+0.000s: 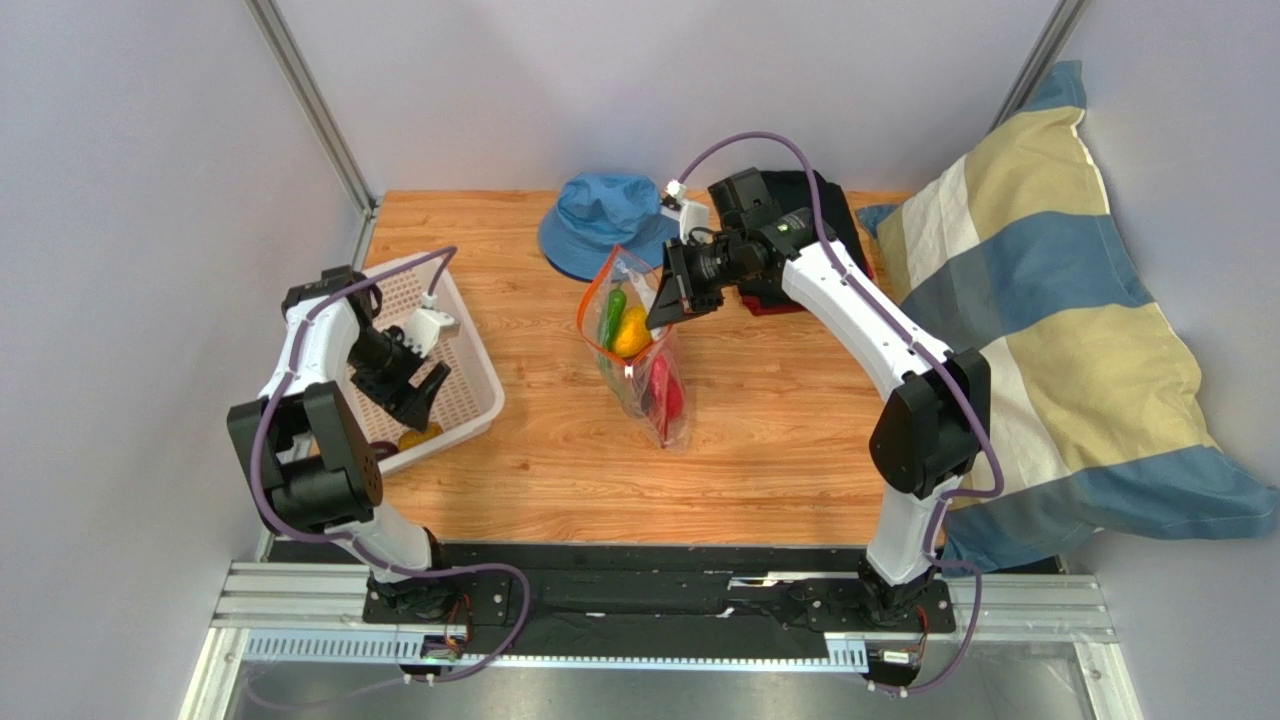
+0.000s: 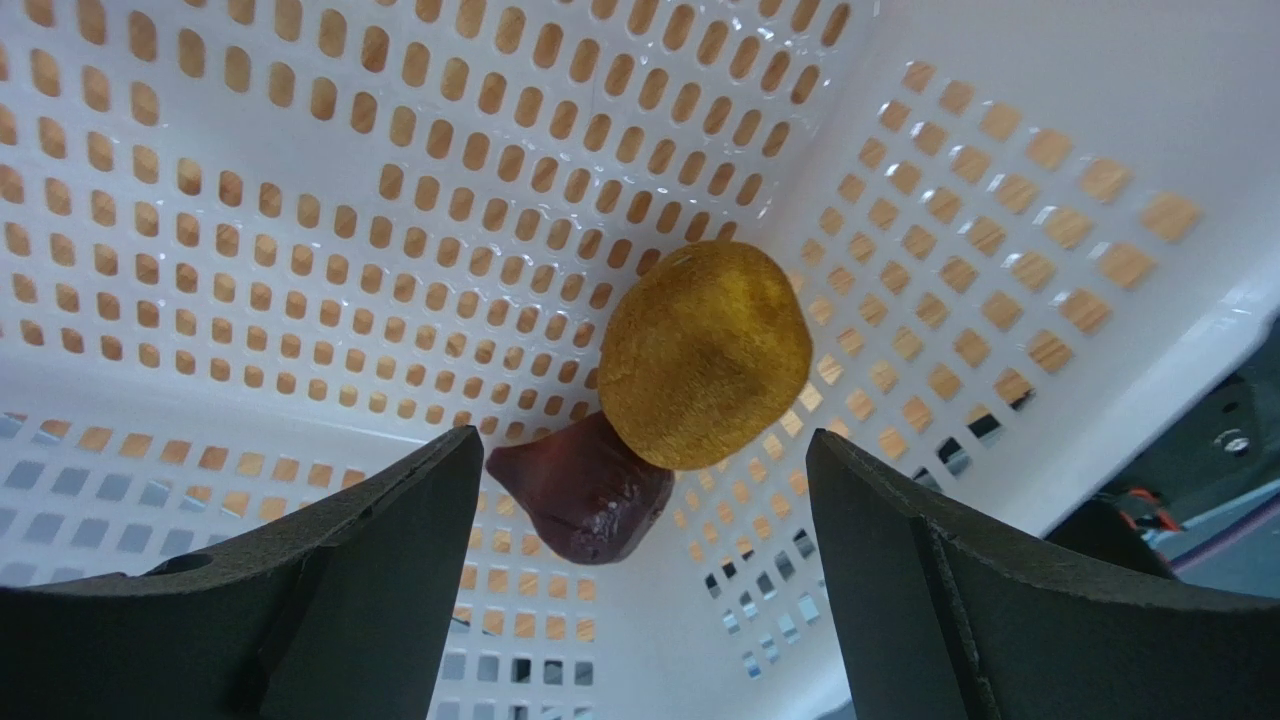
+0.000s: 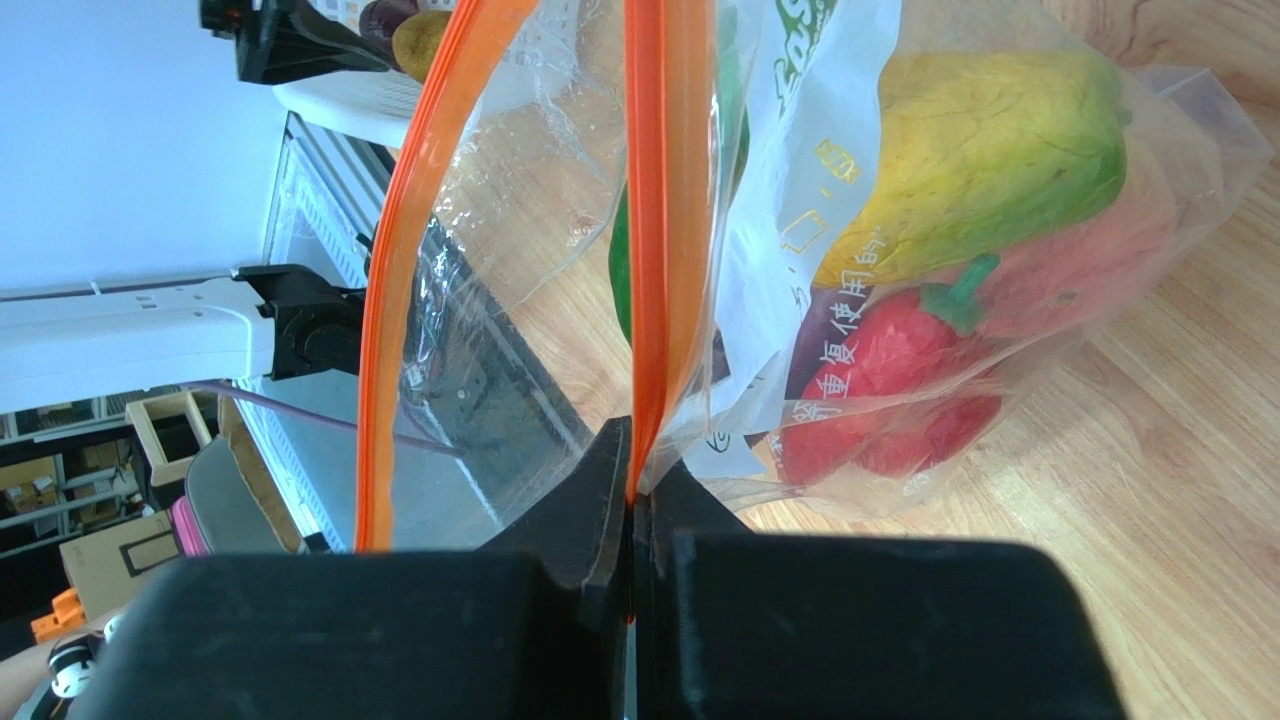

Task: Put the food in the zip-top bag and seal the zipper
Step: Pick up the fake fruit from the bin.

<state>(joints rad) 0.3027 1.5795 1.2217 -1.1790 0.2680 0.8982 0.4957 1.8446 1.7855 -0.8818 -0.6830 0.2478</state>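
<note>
The zip-top bag (image 1: 643,360) lies mid-table with its mouth held up and open. My right gripper (image 3: 637,468) is shut on one orange-red strip of the zipper (image 3: 648,225); the other strip (image 3: 394,285) bows away to the left. Inside the bag (image 3: 781,165) I see a yellow piece (image 3: 977,143), red pieces (image 3: 887,360) and a green one (image 3: 618,278). My left gripper (image 2: 643,447) hangs open inside the white mesh basket (image 2: 301,225), just above a dark purple piece (image 2: 583,492) and a yellow piece (image 2: 703,353) resting in a corner. A white slider shows at the front end of the zipper.
The basket (image 1: 478,393) stands at the table's left edge, with my left gripper (image 1: 416,393) in it. A blue hat (image 1: 607,222) lies at the back, behind the bag. A striped pillow (image 1: 1059,323) fills the right side. Grey walls close in left and back.
</note>
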